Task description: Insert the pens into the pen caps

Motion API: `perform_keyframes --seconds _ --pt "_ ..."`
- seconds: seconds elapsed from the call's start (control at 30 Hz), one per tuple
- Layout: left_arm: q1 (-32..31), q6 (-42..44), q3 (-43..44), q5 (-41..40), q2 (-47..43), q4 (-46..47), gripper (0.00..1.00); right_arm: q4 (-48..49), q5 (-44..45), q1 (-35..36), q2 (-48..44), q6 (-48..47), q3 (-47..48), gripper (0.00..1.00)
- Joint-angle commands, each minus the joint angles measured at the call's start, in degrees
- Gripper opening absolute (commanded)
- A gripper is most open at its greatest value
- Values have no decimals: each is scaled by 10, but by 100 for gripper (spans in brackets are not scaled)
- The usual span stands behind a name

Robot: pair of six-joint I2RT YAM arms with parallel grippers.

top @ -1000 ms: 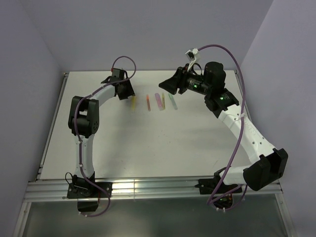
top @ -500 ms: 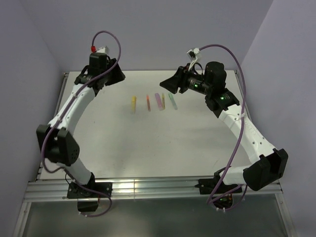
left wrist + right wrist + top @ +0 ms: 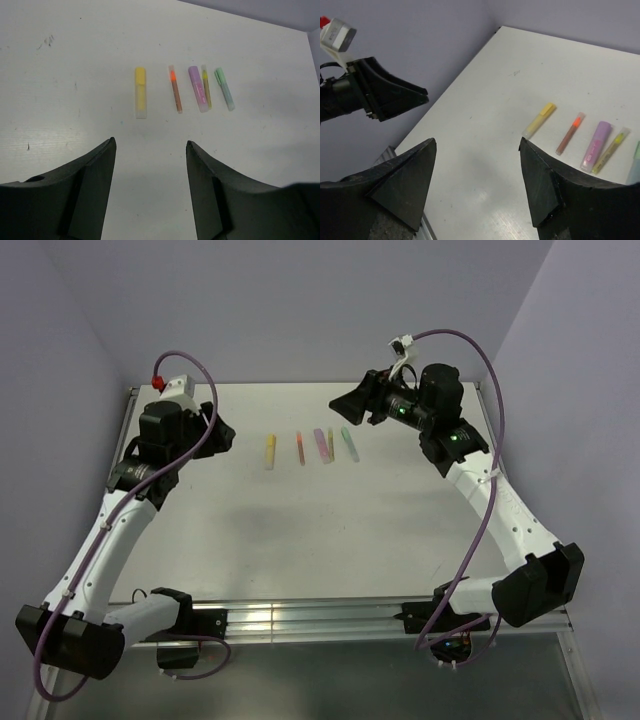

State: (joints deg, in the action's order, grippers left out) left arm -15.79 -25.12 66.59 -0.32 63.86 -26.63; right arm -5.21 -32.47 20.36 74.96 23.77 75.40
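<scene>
on the far half of the table (image 3: 300, 530), five pens (image 3: 310, 446) lie in a neat row, seemingly capped, so left gripper (image 3: 150, 141) and right gripper (image 3: 477, 142) hover spread, empty, well clear.

Pens (image 3: 197, 90): yellow, orange-brown, purple, olive, mint (table (image 3: 60, 75) white, scuffed).

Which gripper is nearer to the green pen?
Right. In the top view the right gripper is close to the far end of the green pen. The left gripper is past the yellow pen, at the row's other end.
</scene>
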Motion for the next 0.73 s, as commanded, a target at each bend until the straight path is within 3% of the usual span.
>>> perform_keyframes --seconds 0.0,0.1,0.3,0.7 --pt "-1 12 -8 -1 -23 50 62 18 28 -11 -33 3 -13 76" --pt "-1 10 -21 14 -30 63 62 25 54 -13 -47 5 -31 82" --pt "-1 11 -18 29 -27 60 61 15 86 -18 -65 1 -45 83" --pt "-1 12 -18 31 -27 57 62 22 71 -31 -68 3 -59 87"
